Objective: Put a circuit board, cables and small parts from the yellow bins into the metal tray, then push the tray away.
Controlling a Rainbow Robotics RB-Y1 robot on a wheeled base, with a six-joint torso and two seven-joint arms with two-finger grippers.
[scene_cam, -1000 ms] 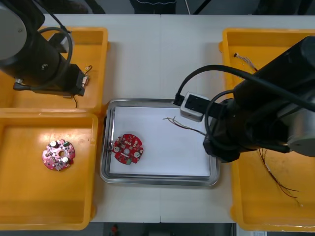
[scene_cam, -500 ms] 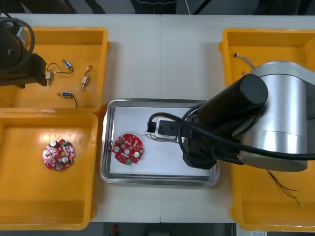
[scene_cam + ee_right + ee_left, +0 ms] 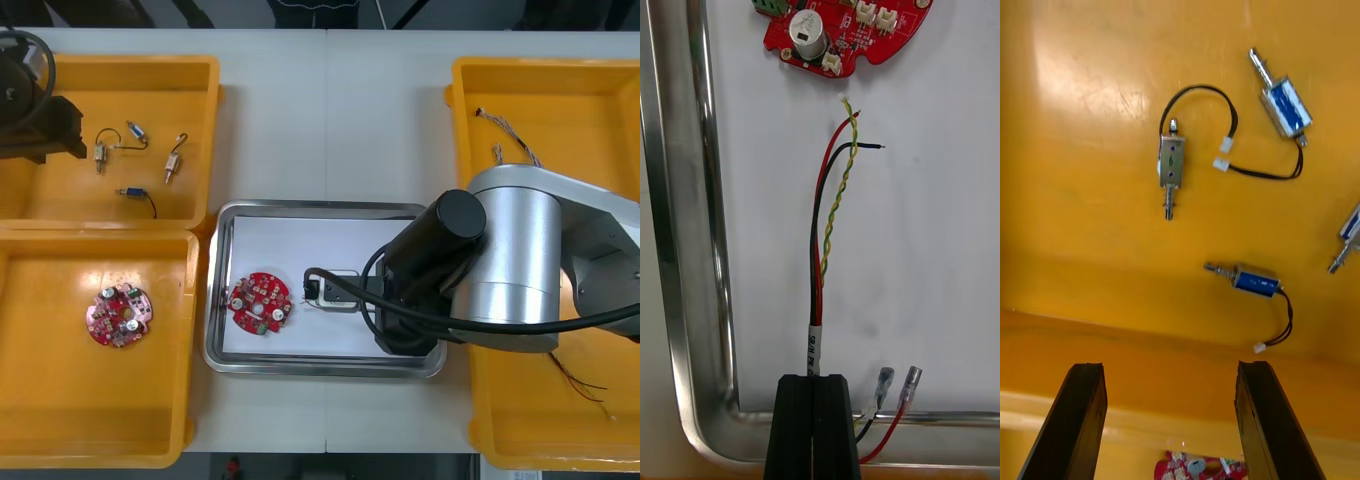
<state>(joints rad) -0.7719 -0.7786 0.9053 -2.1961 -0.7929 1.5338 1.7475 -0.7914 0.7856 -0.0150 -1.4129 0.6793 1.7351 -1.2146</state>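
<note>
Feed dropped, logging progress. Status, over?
Right tool shut on cable, over tray, near board. Left tool open above small parts in far left bin. Nothing blocking the cable.

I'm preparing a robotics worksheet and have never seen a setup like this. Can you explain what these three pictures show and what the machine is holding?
This is a two-armed robot. The wide picture looks down from above its arms at a table. The two upright pictures come from a camera on each wrist, with that arm's black fingers rising from the bottom edge. Yellow bins sit either side of a metal tray, which is white inside. A round red circuit board lies in the tray, and a second board lies in a left bin. The right gripper is over the tray, shut on a cable of red, black and twisted yellow-green wires. The left gripper hangs open above small metal parts in another bin.
</note>
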